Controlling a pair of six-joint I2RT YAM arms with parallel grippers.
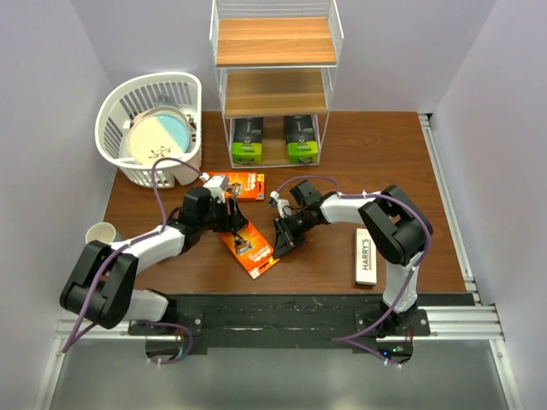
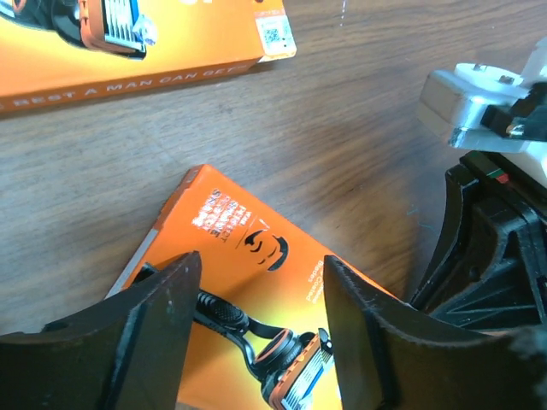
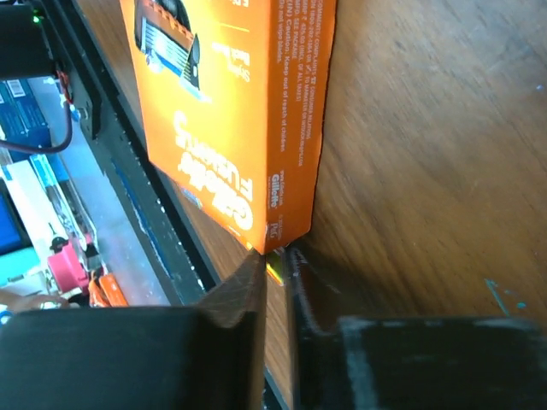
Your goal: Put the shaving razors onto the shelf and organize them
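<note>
An orange razor box [image 1: 250, 248] lies slantwise mid-table. My left gripper [image 1: 231, 220] hovers open over its far end, one finger on each side [image 2: 261, 275], not gripping it. My right gripper [image 1: 285, 242] is at the box's right corner, its jaws nearly together with a sliver of that corner [image 3: 275, 256] pinched between them. A second orange box [image 1: 242, 184] lies just behind. A white HARRY'S box [image 1: 367, 256] lies at the right. Two black-and-green packs [image 1: 248, 139] [image 1: 301, 139] stand on the bottom tier of the shelf [image 1: 275, 41].
A white slatted basket [image 1: 120, 158] holding a plate stands at the back left. A cup [image 1: 101, 232] sits at the table's left edge. The black mounting rail [image 1: 282, 307] runs along the near edge.
</note>
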